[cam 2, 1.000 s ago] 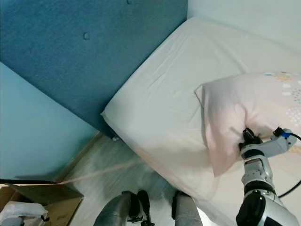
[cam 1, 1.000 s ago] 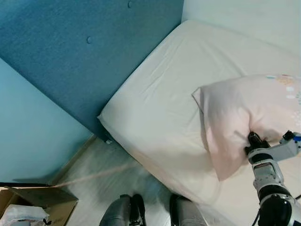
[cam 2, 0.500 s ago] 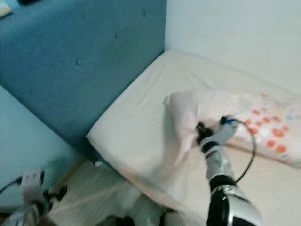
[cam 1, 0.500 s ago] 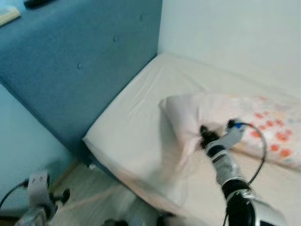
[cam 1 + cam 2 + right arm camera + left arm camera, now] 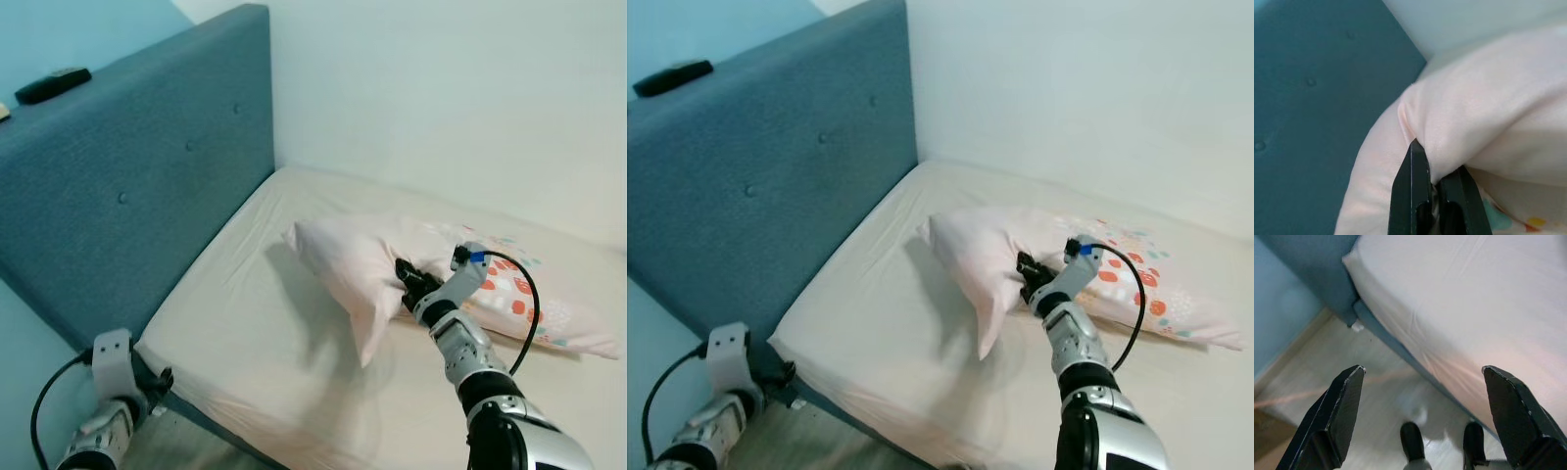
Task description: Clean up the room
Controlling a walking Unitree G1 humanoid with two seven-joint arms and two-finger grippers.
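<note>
Near the pale wooden floor [image 5: 1327,362], the left gripper [image 5: 1422,418] hung with fingers spread wide beside the bed's edge. On the cream-sheeted mattress [image 5: 245,333], the right gripper [image 5: 1028,277] pinched a fold of one pale pink pillow with orange floral print [image 5: 362,259]. Beyond stood one blue buttoned fabric headboard [image 5: 147,186], a black remote [image 5: 51,84] on top, and a white wall [image 5: 441,98].

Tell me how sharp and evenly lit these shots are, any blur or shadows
Head views: sharp, soft even light; the pillow casts a faint shadow on the mattress. Left wrist view: floor and mattress edge slightly soft, fingers crisp and dark. Right wrist view: close pillow fabric soft-focused, headboard dim and blurred.
</note>
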